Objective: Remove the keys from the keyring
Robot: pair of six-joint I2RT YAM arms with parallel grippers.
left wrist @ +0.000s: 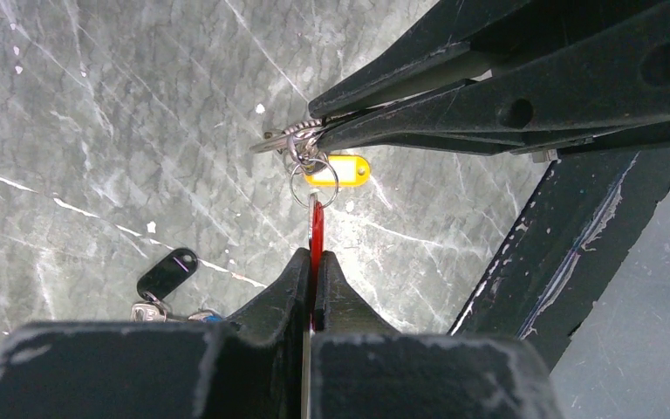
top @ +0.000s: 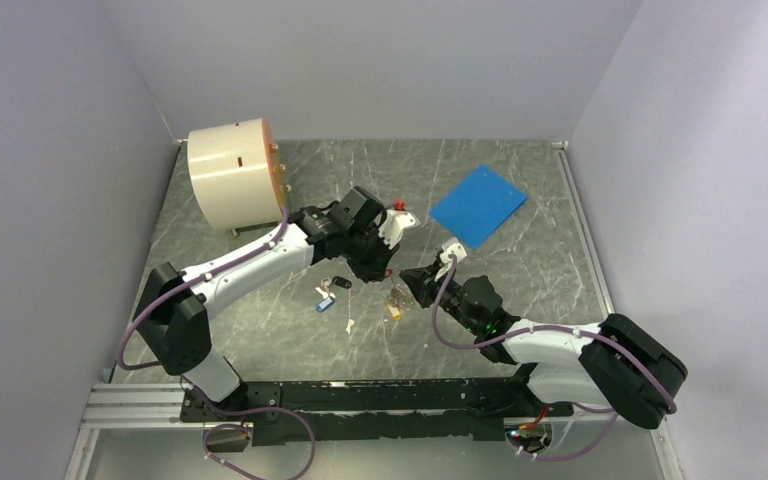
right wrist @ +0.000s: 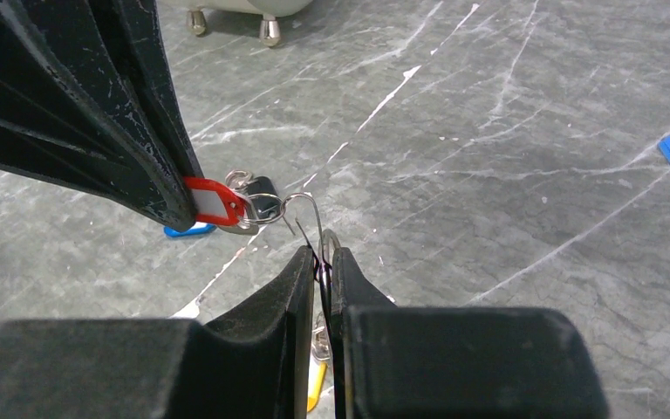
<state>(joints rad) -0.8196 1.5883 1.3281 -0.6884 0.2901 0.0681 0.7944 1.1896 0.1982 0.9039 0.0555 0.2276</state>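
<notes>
**Ring pinched in the right, red tag in the left: light, springy, easy to lose**

Closest to me, my right gripper [right wrist: 323, 257] is pressed together on the thin wire of the keyring [right wrist: 305, 205], lifted off the table [top: 520, 290]. The yellow tag [left wrist: 338, 170] dangles under those fingers from a small loop. Just beyond, my left gripper [left wrist: 316, 257] is closed flat on the red tag [left wrist: 316, 229], edge-on between the pads, with the tag's small ring leading up into the cluster of loops at the right fingertips. The two grippers are nose to nose, almost touching.

I judge that none of this weighs anything worth mentioning. The wire is stiff but springy, round and slick, so it will want to roll or pop out of a pinch. The plastic tags are flat and a bit giving, which makes them the better hold; I would grip a tag across its broad faces, near the ring end, and hold the ring on a plain stretch of wire away from the split. A hard pull looks likelier to bend a loop than to free a key, so the loop needs walking round the coil.

Below and beyond, a black tag [left wrist: 167, 272] and a blue tag [right wrist: 188, 230] lie loose on the table, seemingly off the ring. Further back sit a blue sheet [top: 478, 205] and a cream drum [top: 230, 175].
</notes>
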